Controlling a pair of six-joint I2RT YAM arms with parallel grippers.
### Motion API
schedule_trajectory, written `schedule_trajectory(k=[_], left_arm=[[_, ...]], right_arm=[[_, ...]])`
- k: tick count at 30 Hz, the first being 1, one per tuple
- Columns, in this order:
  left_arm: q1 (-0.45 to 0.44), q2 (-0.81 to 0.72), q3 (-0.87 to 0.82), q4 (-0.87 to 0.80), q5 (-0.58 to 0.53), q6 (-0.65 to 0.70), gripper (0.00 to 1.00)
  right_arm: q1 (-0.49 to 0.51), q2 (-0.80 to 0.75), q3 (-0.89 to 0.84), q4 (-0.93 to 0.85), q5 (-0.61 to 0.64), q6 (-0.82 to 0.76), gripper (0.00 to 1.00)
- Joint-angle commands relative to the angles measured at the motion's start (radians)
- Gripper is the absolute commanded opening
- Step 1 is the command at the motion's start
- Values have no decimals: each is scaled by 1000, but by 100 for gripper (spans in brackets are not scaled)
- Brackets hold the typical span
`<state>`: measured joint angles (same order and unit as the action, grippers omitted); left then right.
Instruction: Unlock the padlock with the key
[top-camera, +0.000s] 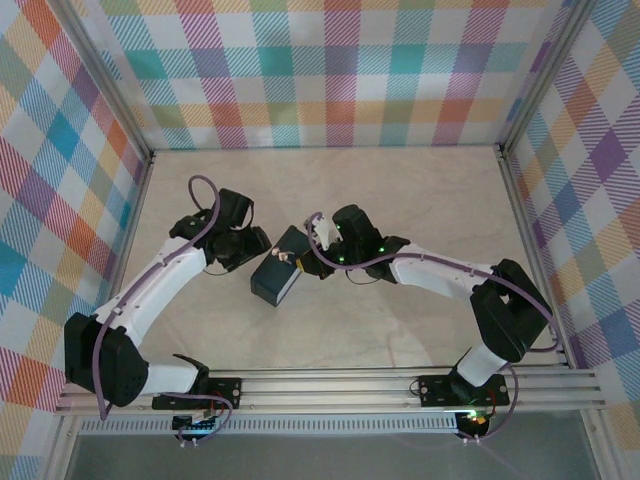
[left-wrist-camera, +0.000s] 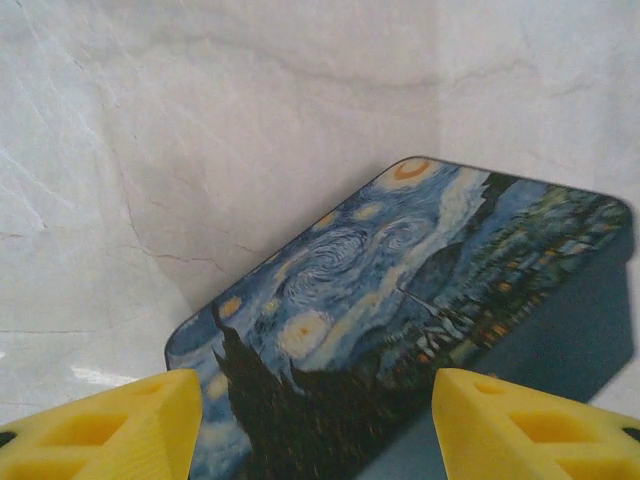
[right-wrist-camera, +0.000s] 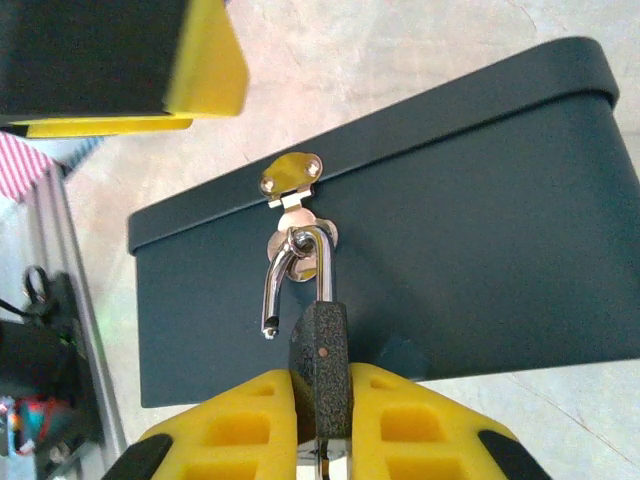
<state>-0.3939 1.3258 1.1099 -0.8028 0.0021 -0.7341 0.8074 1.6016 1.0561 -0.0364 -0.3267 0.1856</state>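
Padlock between right fingers

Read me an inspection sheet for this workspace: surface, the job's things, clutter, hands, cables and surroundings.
Surface: pale marble-patterned tabletop, carrying the box.
Job's things: small dark padlock with silver shackle hangs from the brass-coloured hasp of the dark blue swirl-painted metal box. One shackle leg is out of the body, so it looks unlocked, though the shackle is threaded through the hasp loop.
Clutter: nothing seen.
Hands: right hand shut on the padlock body; left hand open, beside the painted box lid.
Cables: purple cable loops along each arm.
Surroundings: multicoloured plaid walls on three sides; metal rail at the near edge.
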Motion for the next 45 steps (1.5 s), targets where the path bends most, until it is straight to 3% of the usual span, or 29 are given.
schedule_trajectory(k=[1, 12, 17, 22, 26, 40, 45], left_arm=[[7, 22, -21, 48, 26, 30, 62], [7, 101, -29, 104, 107, 45, 61], [7, 122, -24, 112, 129, 53, 60], [7, 156, -23, 142, 167, 53, 60], [7, 184, -2, 142, 182, 59, 60], [8, 228, 43, 135, 208, 69, 59], [7, 233, 43, 127, 210, 85, 58]], right_arm=[[41, -23, 107, -181, 68, -200, 5], [162, 67, 267, -431, 354, -517, 8], [211, 94, 258, -424, 523, -675, 8], [260, 101, 145, -223, 708, -910, 10], [261, 100, 62, -36, 774, -1046, 12], [262, 89, -158, 434, 766, -1323, 14], [264, 105, -173, 492, 773, -1413, 17]])
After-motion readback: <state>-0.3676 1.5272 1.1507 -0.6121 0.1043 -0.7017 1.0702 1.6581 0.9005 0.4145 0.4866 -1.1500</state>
